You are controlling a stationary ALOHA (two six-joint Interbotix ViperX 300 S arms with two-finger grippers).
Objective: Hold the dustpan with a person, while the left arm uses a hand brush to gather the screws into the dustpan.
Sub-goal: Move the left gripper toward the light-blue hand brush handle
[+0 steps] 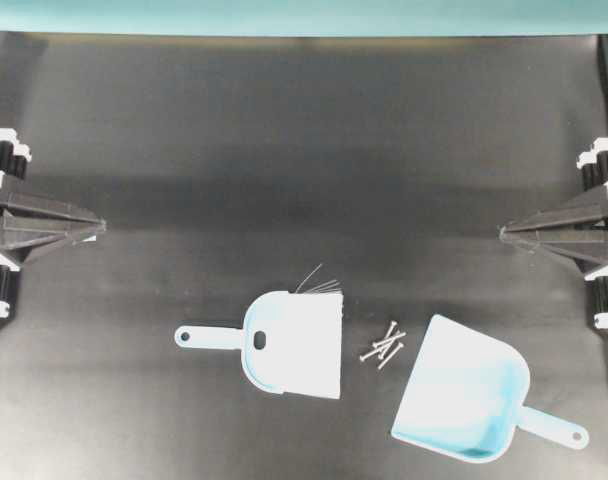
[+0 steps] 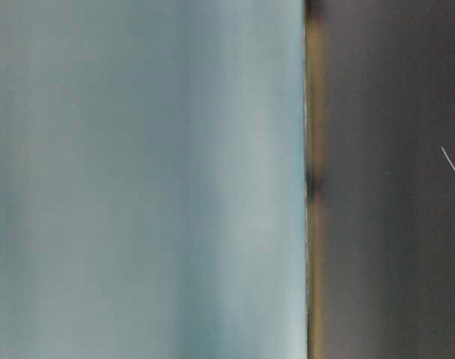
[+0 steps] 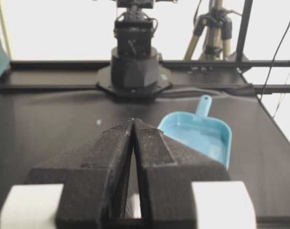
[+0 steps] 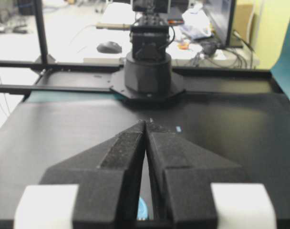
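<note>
Both arms at the table edges, nothing in hand. My left gripper has its black pointed fingers pressed tip to tip, empty; the right gripper is the same, closed on nothing.

Layout from overhead: light blue plastic hand brush with broad white bristles lies flat on the black tabletop, thin handle pointing toward my left side, a few pale stray bristles sticking out the top. Small cluster of thin silver metal screws sits just beside the bristle edge. Light blue plastic scoop-shaped dustpan is just past the screws, handle pointing away to the lower right. No person's hand in view.

Risks as I judge them:
- Brush handle is thin and lies flat. I must open first; a shallow pinch likely skids it or tips the brush into the screws.
- Screws are small and probably roll. A fast stroke scatters them past the pan mouth.
- Pan is unheld now. Sweeping before someone steadies it just shoves it away.
- Pan mouth faces upper left, not squarely at the screws; stroke direction needs to match.
</note>
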